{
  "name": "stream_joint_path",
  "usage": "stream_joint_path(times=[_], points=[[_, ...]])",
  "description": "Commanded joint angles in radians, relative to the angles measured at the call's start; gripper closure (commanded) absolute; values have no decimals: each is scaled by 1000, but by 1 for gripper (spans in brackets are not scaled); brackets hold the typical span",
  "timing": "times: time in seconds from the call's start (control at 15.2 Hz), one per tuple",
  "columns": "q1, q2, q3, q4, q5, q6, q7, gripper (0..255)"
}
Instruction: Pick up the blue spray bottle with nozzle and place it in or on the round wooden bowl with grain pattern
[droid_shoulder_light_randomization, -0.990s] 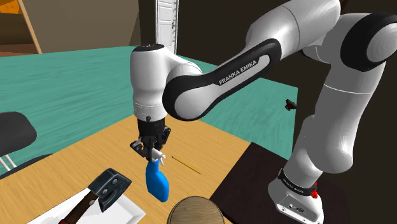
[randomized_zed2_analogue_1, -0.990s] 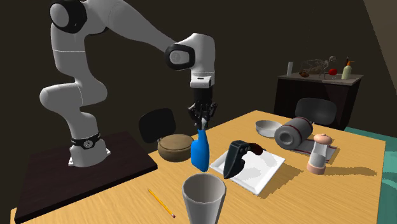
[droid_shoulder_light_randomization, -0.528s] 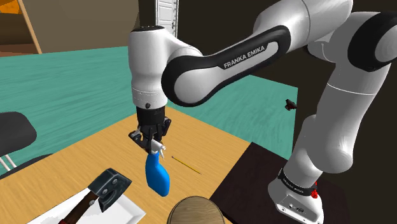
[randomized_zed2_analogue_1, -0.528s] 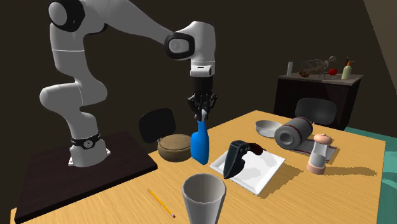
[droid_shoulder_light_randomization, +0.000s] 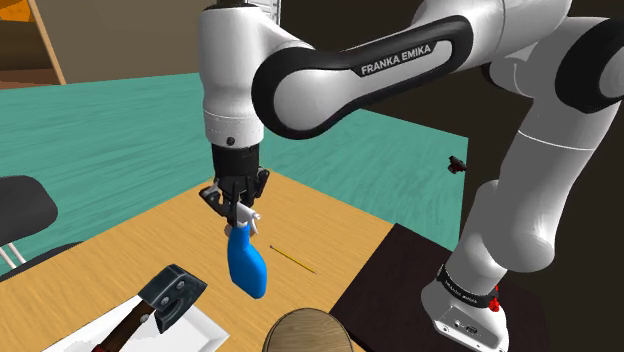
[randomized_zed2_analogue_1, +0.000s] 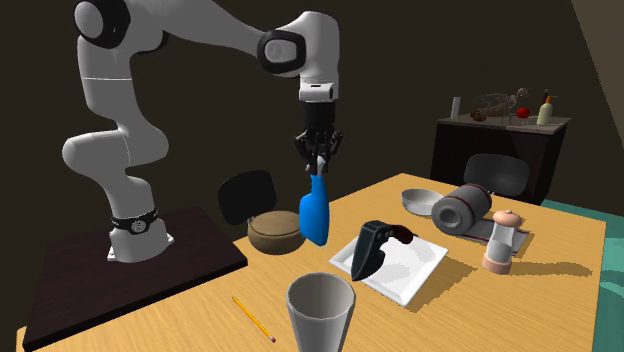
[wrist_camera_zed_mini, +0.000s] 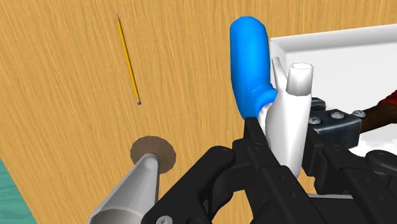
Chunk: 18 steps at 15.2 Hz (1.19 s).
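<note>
My arm arches over, wrist straight down mid-frame — pincer pinching the blue spray bottle by its nozzle, over the bench.

One blue spray bottle, one brown bowl, one pencil, one white tray, one cup.

The light wooden table has a fair bit of clutter on it. A yellow pencil lies flat near the front edge, close to a tall grey tapered cup that's standing upright. Around the middle sits a white square tray with a black-headed hatchet resting on it. Further back are a shallow grey dish, a dark grey roll lying on its side right beside the dish, and a pinkish grinder standing upright. A black chair sits behind the table, and a dark sideboard with bottles on top is way back.
</note>
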Motion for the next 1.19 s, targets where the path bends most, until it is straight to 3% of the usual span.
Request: stream_joint_path(times=[0.0, 0.53, 1.12], points=[[-1, -9, 0, 20, 5, -28, -4, 255], [-2, -22, 0, 104, 13, -124, -10, 255], [41, -302, 23, -44, 154, -220, 19, 255]])
